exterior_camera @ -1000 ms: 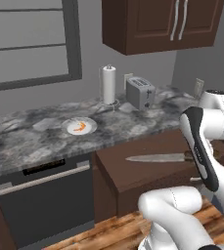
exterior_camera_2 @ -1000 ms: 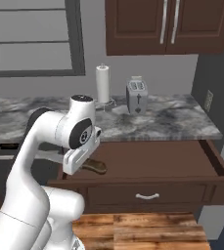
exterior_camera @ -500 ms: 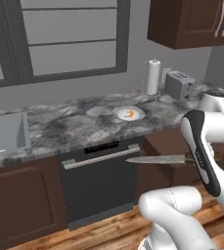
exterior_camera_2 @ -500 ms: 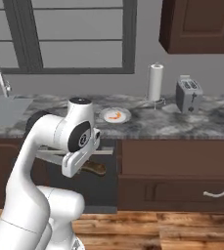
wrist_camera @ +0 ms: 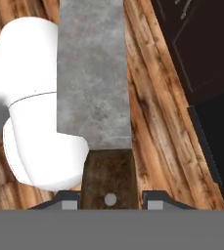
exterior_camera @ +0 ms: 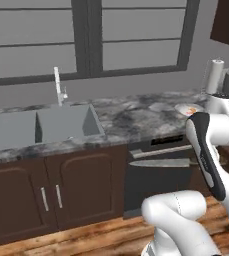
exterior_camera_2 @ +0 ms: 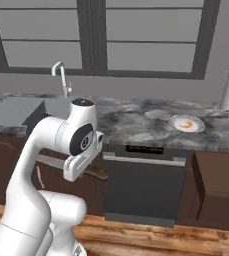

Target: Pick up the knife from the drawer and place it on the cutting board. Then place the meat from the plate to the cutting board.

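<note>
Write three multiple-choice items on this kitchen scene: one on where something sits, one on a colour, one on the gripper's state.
1. Where does the small round white plate rest?
A. in the sink
B. on the grey marbled counter
C. on the wooden floor

2. What colour is the small curved piece of meat on that plate?
A. orange-red
B. green
C. blue

3. What is the gripper doing?
A. standing open with nothing in it
B. closed on a paper towel roll
C. closed on the dark brown wooden handle of the silver-bladed kitchen knife

Answers:
1 B: the right base view shows the plate on the counter, right of the steel sink.
2 A: the crescent shows orange-red against the white plate.
3 C: in the hand view the handle sits between the finger tips, the blade pointing away.
</note>
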